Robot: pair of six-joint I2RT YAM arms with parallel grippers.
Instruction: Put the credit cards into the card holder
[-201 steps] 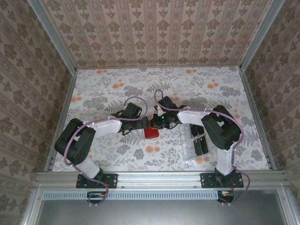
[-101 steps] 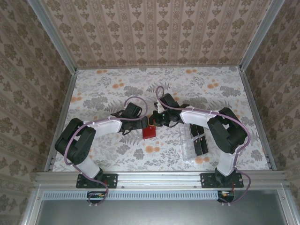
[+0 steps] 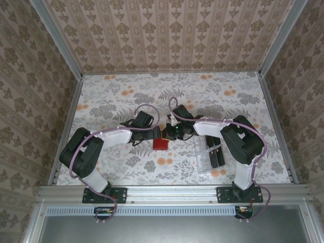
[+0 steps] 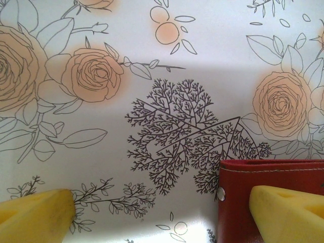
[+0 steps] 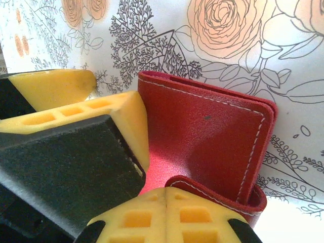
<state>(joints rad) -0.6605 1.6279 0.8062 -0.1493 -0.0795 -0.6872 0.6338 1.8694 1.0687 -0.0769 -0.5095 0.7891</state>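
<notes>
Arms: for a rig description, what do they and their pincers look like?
Left arm and right arm: black joints, white forearm shells, a purple cable looping along each. The pincer fingers are yellow with rectangular pockets, on black backing.

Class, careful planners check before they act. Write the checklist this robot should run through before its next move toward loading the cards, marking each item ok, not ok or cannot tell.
1. The small red leather folding card holder lies partly open: ok.
2. The left hand is open, one yellow finger at the holder's edge: ok.
3. The right hand carries a card: not ok; its fingertips are shut together, nothing black between them.
4. The right hand grips the holder's flap: cannot tell.
5. The flat black credit cards wait in the clear plastic slotted tray: ok.
</notes>
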